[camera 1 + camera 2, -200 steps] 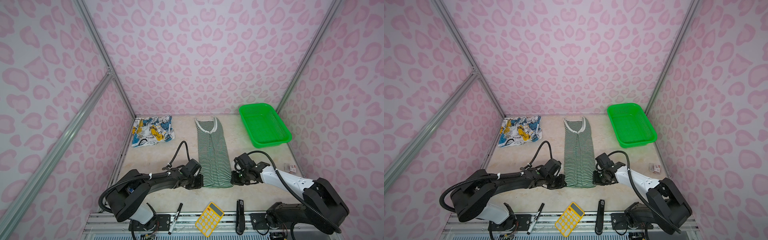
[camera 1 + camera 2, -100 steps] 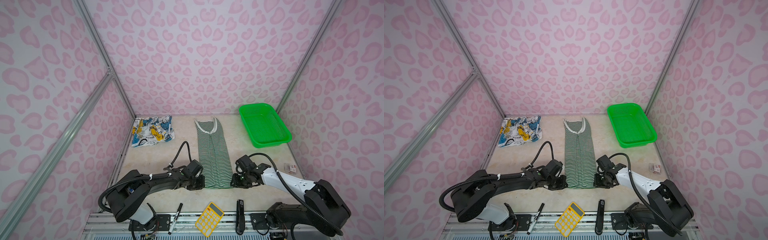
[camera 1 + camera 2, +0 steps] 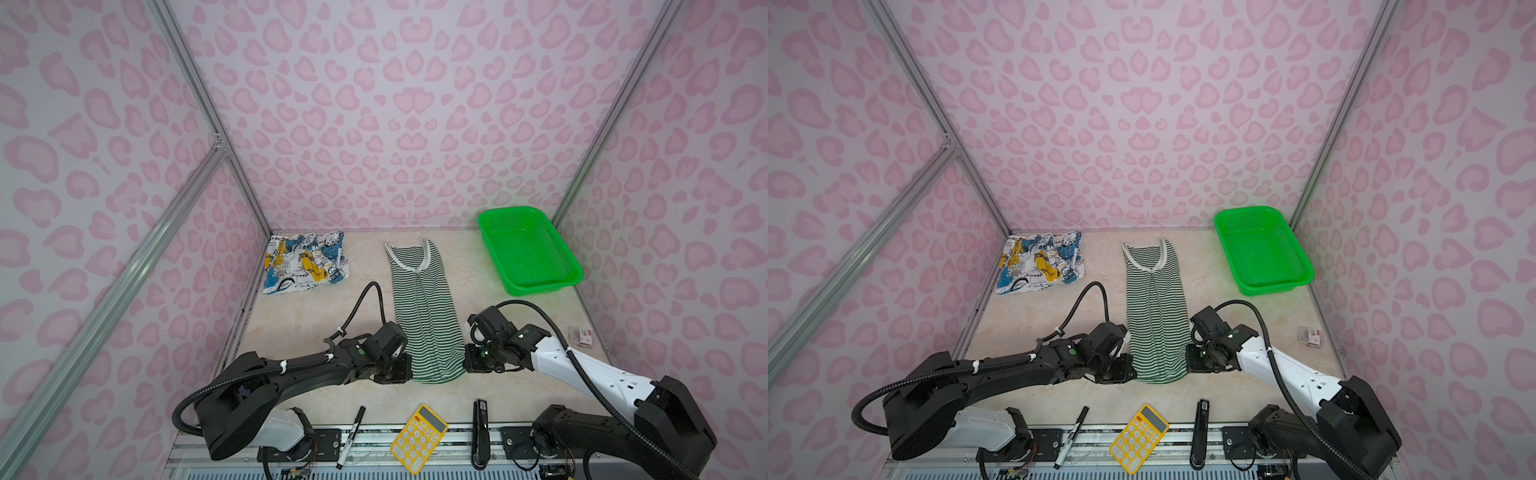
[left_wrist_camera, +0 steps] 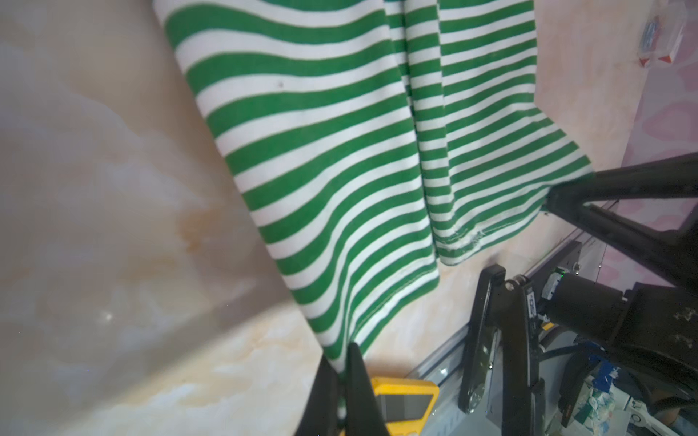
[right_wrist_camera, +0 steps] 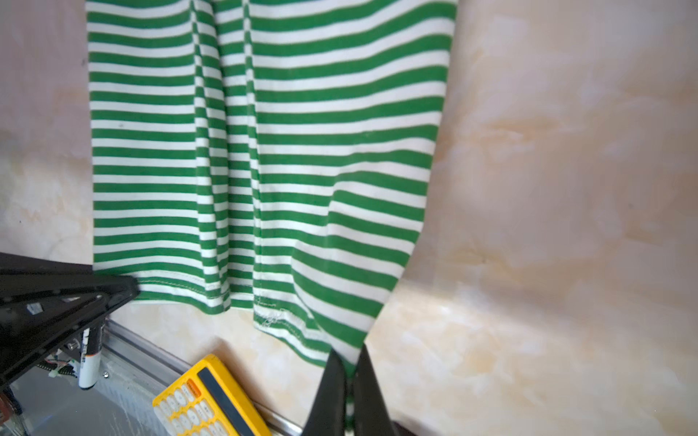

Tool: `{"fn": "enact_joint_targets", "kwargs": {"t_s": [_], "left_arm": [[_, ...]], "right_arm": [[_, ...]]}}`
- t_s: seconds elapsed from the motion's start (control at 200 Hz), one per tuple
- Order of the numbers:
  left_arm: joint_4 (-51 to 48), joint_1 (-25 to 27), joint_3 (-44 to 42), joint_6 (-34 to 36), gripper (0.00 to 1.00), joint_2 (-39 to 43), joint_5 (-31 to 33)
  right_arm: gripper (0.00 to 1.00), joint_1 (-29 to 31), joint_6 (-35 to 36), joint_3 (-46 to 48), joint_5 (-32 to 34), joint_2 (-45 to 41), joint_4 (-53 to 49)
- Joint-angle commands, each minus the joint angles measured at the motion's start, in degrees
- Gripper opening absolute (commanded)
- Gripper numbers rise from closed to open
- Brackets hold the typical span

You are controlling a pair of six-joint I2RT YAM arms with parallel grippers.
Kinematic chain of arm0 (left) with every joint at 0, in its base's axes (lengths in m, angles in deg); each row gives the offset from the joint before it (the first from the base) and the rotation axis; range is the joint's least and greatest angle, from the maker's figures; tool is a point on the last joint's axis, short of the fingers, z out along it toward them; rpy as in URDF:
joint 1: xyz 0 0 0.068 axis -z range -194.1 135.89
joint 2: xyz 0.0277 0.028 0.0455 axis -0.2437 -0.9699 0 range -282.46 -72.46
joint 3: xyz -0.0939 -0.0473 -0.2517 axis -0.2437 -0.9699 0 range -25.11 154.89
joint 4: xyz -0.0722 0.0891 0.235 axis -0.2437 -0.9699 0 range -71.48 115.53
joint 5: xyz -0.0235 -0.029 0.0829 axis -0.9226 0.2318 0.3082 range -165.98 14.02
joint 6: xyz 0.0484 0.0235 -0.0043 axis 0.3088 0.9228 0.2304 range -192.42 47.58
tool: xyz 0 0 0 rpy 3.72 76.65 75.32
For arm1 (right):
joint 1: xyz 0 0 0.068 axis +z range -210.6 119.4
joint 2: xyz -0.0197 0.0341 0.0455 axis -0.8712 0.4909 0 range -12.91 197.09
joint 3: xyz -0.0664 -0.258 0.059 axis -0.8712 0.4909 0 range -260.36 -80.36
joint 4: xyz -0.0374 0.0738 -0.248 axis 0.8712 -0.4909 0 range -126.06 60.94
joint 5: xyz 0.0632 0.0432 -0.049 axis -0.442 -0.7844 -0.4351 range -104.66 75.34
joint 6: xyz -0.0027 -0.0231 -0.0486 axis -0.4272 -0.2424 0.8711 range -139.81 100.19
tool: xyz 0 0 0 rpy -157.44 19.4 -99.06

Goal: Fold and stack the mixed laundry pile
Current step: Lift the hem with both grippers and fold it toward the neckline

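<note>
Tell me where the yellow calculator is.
In both top views the yellow calculator lies at the table's near edge, mid-width, between a black marker and a black bar-shaped tool, nearer the camera than the striped garment.

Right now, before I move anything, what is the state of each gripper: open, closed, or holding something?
The left gripper is closed, pinching one bottom corner of the striped garment.
The right gripper is closed, pinching the other bottom corner.

Both top views: high at front, angled down, whole table (image 3: 291,328) in frame. Wrist views: close, low over striped garment (image 4: 321,151) hem; both share hem and yellow calculator (image 5: 211,400).
</note>
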Motion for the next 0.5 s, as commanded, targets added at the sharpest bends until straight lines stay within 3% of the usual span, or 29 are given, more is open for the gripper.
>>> {"fn": "enact_joint_targets", "kwargs": {"t_s": [0.0,0.085,0.225,0.495], "left_arm": [[-5.1,0.1,3.3,0.0,0.03,2.5,3.2],[-9.3,-1.0,9.5,2.6,0.03,2.6,5.1],[-12.4,-5.6,15.8,7.2,0.03,0.5,4.6],[-7.0,-16.4,17.3,12.4,0.03,-5.9,-0.8]], "right_arm": [[0.0,0.2,0.6,-3.2,2.8,-2.6,-5.0],[0.0,-1.3,1.4,-7.1,5.6,-3.6,-5.4],[0.0,-7.6,6.1,-13.1,1.6,0.9,-3.5],[0.0,-12.0,14.5,-27.7,-3.8,20.3,-2.2]]}}
